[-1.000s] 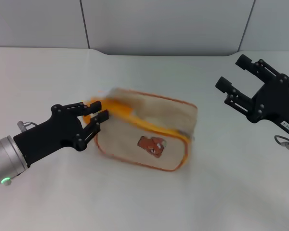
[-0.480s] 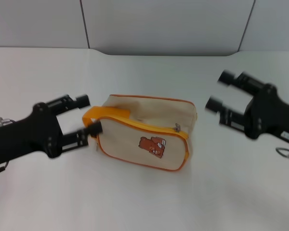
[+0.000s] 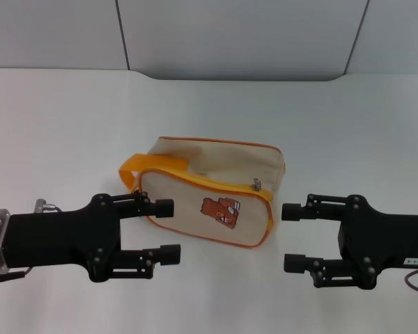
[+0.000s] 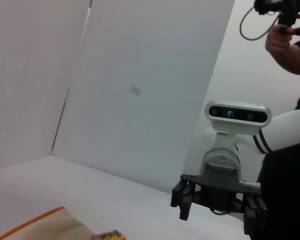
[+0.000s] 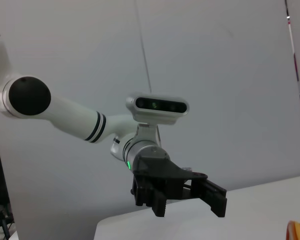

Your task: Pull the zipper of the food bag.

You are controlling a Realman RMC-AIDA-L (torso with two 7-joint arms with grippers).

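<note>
Head view: the small boxy cream canvas food bag [image 3: 212,188] with orange piping sits on the plain white counter [image 3: 63,125], near its middle, its side with the little brown bear print [image 3: 219,211] turned toward the robot. The orange fabric loop handle [image 3: 150,168] arches off the bag's left end. The orange zipper band [image 3: 216,186] runs along the upper front edge, and its tiny silver metal pull tab [image 3: 256,184] lies near the bag's right end.

The black left tool [image 3: 166,231] is low over the counter just in front of the bag's left end, pointing rightward, its two fingers spread apart and gripping nothing; the upper fingertip lies close to the bag's front face, though contact cannot be judged. The black right tool [image 3: 290,237] faces it from the other side, just right of the bag's front right corner, likewise released and empty, apart from the bag.

The left wrist view shows a corner of the bag [image 4: 45,226] at the picture's edge and the right tool [image 4: 217,202] farther off. The right wrist view shows the left tool [image 5: 187,197] across from it.
</note>
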